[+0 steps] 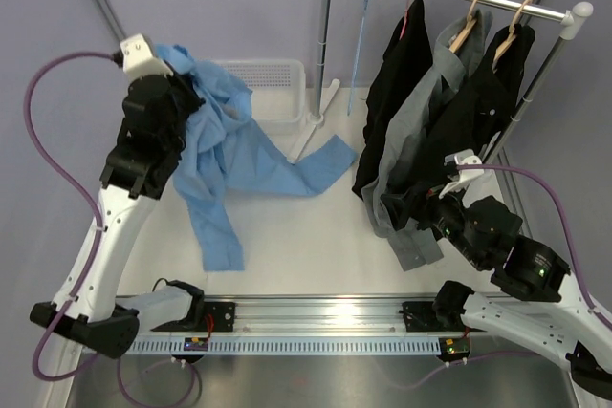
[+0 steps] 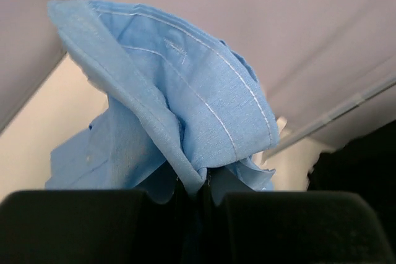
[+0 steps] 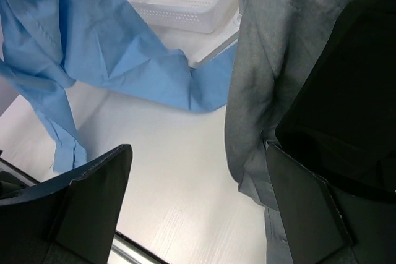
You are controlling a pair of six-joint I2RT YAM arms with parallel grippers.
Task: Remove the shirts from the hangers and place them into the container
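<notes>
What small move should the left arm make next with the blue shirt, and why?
Probably carry the left gripper over the white basket: it is shut on the light blue shirt, already off its hanger, and the cloth trails onto the table rather than inside the basket.

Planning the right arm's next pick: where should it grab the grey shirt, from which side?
Grip the grey shirt at its lower hem, which hangs free beside the black shirt. Come from the near side, low: the open right tool sits there, hem by one finger.
</notes>
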